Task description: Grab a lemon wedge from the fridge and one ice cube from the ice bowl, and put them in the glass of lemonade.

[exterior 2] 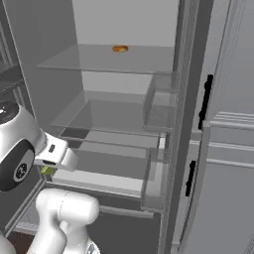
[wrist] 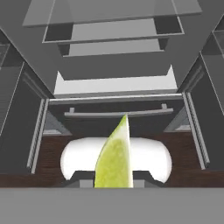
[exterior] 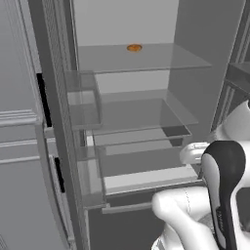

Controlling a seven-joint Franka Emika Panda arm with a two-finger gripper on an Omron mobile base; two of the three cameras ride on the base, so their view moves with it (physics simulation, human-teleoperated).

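The fridge (exterior: 205, 63) stands open in front of me, with a pale grey interior (exterior 2: 54, 44) and clear shelves. My gripper (wrist: 113, 181) is shut on the lemon wedge (wrist: 114, 155), a yellow-green slice that points up between the fingertips. The hand view looks back at the fridge (wrist: 113, 74) from low in front of it. In the right base view a bit of the lemon wedge (exterior 2: 47, 170) shows under my white hand, just outside the fridge's lower shelves. The ice bowl and the glass of lemonade are out of view.
A small orange-brown round item (exterior: 134, 48) lies on the top shelf (exterior 2: 119, 48). Clear door bins (exterior: 83, 102) (exterior 2: 158, 101) hang beside the opening. Light grey fridge doors with black handles (exterior: 44, 100) (exterior 2: 206, 101) stand open on either side. A bottom drawer with a bar handle (wrist: 116, 113) sits low.
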